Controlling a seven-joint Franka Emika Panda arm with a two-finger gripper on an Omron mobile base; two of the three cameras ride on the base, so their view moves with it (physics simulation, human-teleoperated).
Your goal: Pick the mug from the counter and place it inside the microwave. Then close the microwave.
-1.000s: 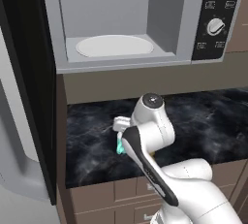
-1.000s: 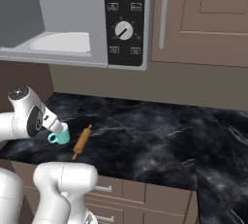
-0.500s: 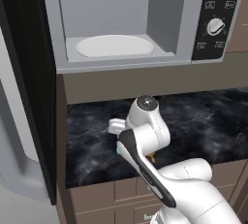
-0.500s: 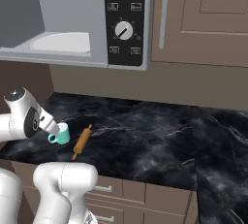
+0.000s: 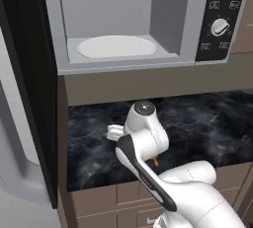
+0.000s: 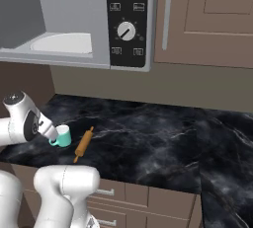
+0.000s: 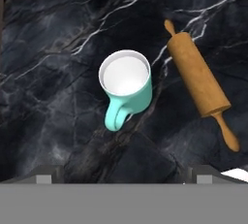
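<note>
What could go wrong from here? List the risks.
1. The rolling pin lies close beside the mug; a finger coming down on that side might knock it and set it rolling.
2. The mug's handle faces the hand, so the open jaws could catch it and tip the mug.
3. The microwave opening sits above the counter; a low lift may strike its front edge.

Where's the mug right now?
The mug stands upright on the counter just left of the rolling pin in the hand view, below the open microwave.
</note>
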